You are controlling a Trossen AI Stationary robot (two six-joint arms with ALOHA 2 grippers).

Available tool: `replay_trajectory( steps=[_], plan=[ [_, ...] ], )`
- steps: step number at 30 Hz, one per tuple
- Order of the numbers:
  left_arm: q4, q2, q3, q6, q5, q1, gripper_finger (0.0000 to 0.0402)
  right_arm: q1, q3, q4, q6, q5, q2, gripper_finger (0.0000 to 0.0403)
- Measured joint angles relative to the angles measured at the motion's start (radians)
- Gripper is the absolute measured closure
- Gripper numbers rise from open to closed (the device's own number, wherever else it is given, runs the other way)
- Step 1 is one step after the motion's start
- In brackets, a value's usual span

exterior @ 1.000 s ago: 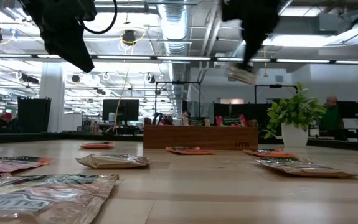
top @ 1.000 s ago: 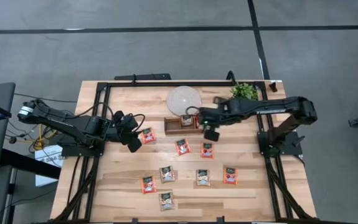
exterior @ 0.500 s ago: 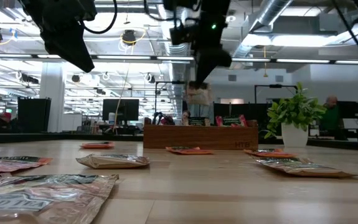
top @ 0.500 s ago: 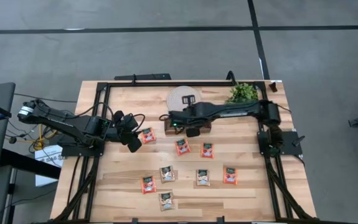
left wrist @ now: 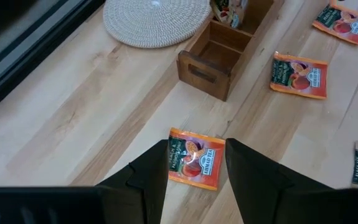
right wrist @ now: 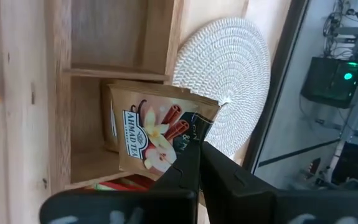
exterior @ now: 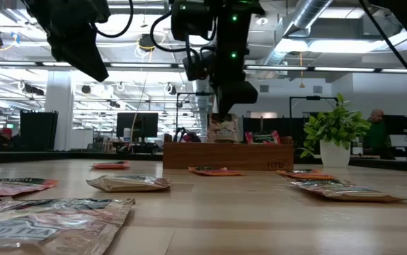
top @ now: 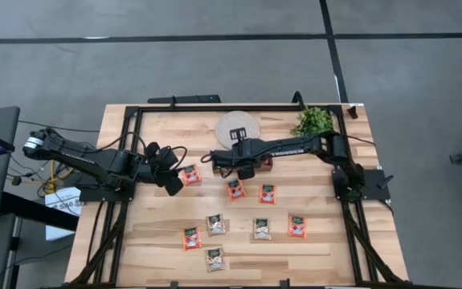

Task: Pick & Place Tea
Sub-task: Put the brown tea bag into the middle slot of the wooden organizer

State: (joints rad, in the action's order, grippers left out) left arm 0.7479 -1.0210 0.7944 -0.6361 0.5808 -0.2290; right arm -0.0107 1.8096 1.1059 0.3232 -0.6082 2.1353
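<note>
My right gripper (right wrist: 198,163) is shut on a pale tan tea sachet (right wrist: 150,134) over the middle of the brown wooden tray (top: 267,164). In the low view the sachet (exterior: 223,129) hangs under the gripper (exterior: 226,106), right at the tray's (exterior: 260,156) top rim. Another tan sachet stands in that same compartment. My left gripper (left wrist: 196,155) hovers open at the table's left. Its fingers are above and on either side of a red-orange sachet (left wrist: 195,158) that lies flat on the table. Several more sachets (top: 263,229) lie flat toward the near edge. My right gripper pinches the tan sachet's dark-banded upper corner (right wrist: 194,132) between its two shut fingers. The fingers slant down from the table's right side. The sachet hangs below them, roughly upright, its lower end at the compartment's opening. I cannot tell whether it touches the tray.
A round white woven disc (top: 238,127) lies just behind the tray, and a small green plant (top: 315,119) stands at the far right. The tray's left-end compartment (left wrist: 219,43) is bare. A black frame runs along the table's edges (top: 214,107).
My right gripper has swung from in front of the tray's right part toward the table's left. It has come down over the tray's middle and rolled as it went. The tan sachet has gone with it, from well above the tray down to its rim.
</note>
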Motion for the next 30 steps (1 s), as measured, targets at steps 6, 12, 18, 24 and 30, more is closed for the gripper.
replay_trajectory(
  steps=[6,12,18,24,30],
  plan=[
    [-0.002,0.000,0.000,0.000,0.003,0.000,0.0250,-0.019,0.000,-0.004,-0.035,0.003,0.000,0.0403],
    [-0.002,0.000,0.000,0.000,0.007,0.000,0.0250,-0.034,0.000,-0.030,-0.036,0.009,0.000,0.0403],
    [-0.002,0.000,0.000,0.000,0.007,0.000,0.0250,-0.044,0.000,-0.044,-0.037,0.066,0.000,0.0403],
    [-0.002,0.000,0.000,0.000,0.007,0.000,0.0250,-0.051,0.000,-0.039,-0.037,0.062,0.000,0.0403],
    [-0.002,0.000,0.000,0.000,0.007,0.000,0.0250,-0.066,0.000,-0.004,-0.037,0.060,0.000,0.0403]
  ],
)
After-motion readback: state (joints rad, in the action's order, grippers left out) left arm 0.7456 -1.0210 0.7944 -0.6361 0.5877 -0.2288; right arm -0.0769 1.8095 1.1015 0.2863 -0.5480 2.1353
